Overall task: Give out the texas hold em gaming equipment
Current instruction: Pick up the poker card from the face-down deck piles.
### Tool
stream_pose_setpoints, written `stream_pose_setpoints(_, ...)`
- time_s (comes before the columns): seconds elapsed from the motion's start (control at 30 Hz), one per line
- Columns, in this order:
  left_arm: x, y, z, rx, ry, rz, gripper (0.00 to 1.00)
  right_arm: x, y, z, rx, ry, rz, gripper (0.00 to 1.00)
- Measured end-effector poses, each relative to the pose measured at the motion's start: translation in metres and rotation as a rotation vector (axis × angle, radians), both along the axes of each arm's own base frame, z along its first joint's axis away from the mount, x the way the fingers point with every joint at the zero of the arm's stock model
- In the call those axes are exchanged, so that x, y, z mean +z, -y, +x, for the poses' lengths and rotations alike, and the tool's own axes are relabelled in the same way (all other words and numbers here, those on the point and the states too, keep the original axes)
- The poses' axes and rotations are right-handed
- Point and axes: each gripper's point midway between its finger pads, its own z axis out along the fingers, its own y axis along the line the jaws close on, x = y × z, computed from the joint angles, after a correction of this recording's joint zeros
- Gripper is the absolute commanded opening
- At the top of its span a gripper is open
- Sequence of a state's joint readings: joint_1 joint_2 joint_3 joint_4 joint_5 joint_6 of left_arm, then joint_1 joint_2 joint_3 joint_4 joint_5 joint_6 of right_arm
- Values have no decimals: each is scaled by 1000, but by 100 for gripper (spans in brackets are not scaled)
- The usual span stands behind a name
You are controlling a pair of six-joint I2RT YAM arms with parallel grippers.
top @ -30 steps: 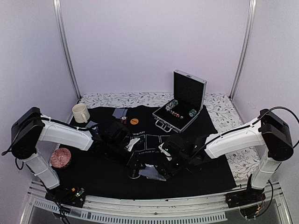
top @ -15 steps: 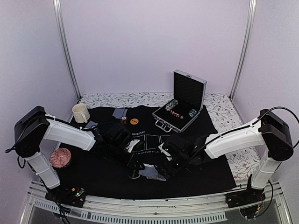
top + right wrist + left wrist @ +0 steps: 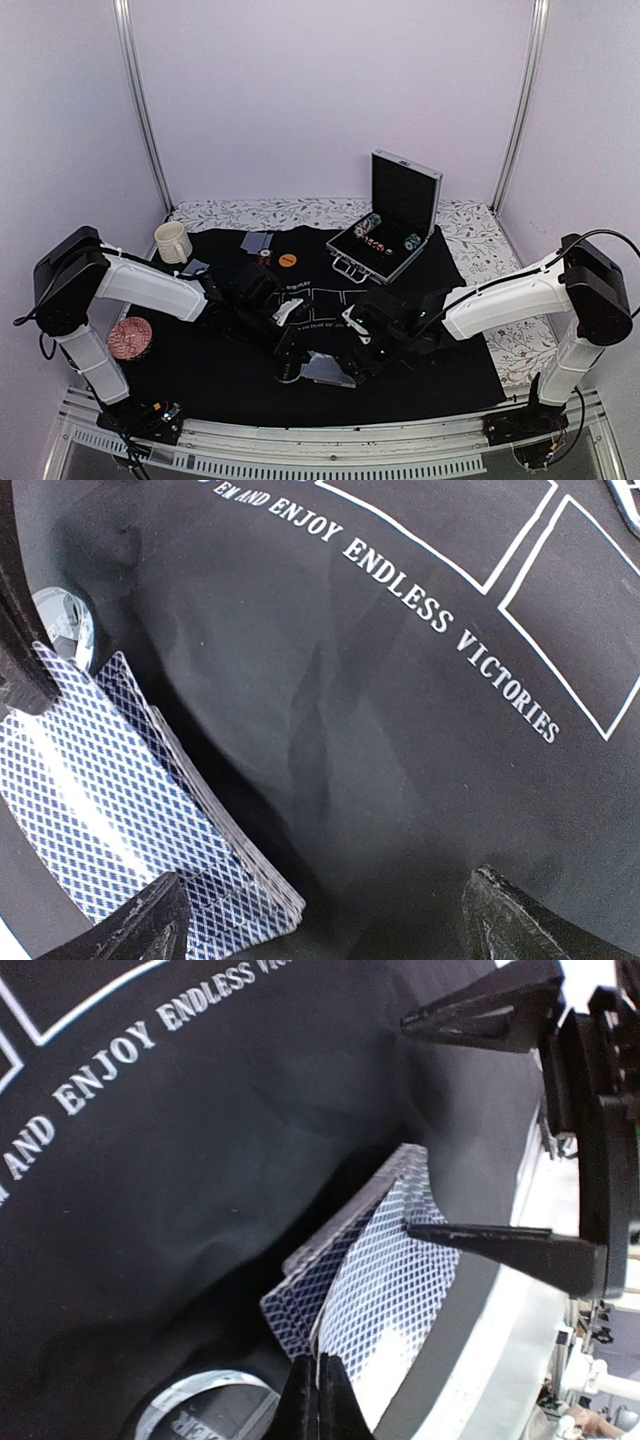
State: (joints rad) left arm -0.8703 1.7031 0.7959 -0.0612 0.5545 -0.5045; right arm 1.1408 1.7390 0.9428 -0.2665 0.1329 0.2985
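Dealing is in hand. The left claw [image 3: 318, 1400] is pinched together on the top card [image 3: 392, 1290] of the one deck [image 3: 235, 865], which lies at the near middle of the black mat [image 3: 230, 385]. The right claw [image 3: 330, 925] stands apart astride the deck. Next, I judge, that single card must be lifted clear without dragging the others. Counted: far cards [image 3: 256, 241] at two spots, one orange disc [image 3: 288, 259], one black-and-white disc [image 3: 195, 1410].

White arm links [image 3: 150, 288]; black joints [image 3: 62, 282], cables [image 3: 600, 237]

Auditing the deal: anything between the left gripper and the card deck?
Nothing visible. The left gripper is shut on the top card; a finger of the open right gripper hangs over the deck.
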Motion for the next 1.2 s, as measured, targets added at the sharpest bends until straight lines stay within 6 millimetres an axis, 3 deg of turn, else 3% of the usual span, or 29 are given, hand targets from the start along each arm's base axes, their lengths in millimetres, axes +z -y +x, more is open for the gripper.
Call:
stream_pose_setpoints(0.13, 2, 2, -3, -12, -10, -15, 0, 8, 5, 0, -8, 9, 8, 98)
stream_pose_setpoints(0.37, 8, 8, -3, -31, -1, -56, 0, 49, 13, 4, -17, 10, 132, 99)
stream_pose_setpoints(0.57, 10, 10, 1, -29, 24, -72, 0, 56, 13, 1, -4, -63, 213, 87)
stream_pose_setpoints(0.93, -1, 6, 3, -24, 35, -39, 4, 58, -14, -30, 97, -255, 380, 35)
stream_pose_setpoints(1.07, -3, 5, 2, -23, 36, -34, 7, 48, -21, -34, 108, -315, 408, 7)
stream_pose_setpoints(1.2, -6, 3, 0, -24, 31, -28, 11, 34, -25, -35, 109, -372, 414, 3)
